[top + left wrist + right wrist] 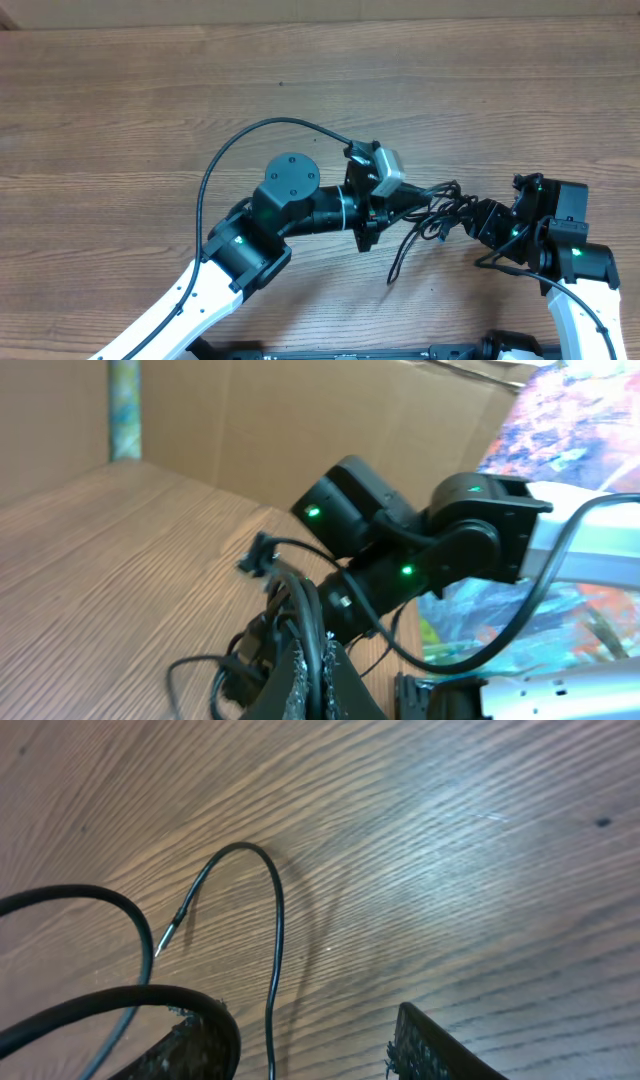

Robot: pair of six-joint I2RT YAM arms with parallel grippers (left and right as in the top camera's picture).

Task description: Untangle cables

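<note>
The cables point(440, 212) form a loose black tangle above the wooden table between my two arms. My left gripper point(405, 203) reaches in from the left and is shut on one strand. The left wrist view shows that cord point(311, 622) pinched between the padded fingers point(296, 678), with the rest of the cables point(262, 642) bunched just beyond. My right gripper point(478, 218) sits at the tangle's right side. In the right wrist view the right gripper point(300, 1025) is open. A thin cable point(277, 920) runs loosely between its fingers, and its plug end point(166, 938) hangs above the wood.
A thick black arm cable point(230, 150) arcs over the table left of the left wrist. Another thick arm cable point(110, 1000) crosses my right gripper's left finger. A cardboard wall point(250, 420) stands at the back, with colourful sheeting point(590, 430) to the right.
</note>
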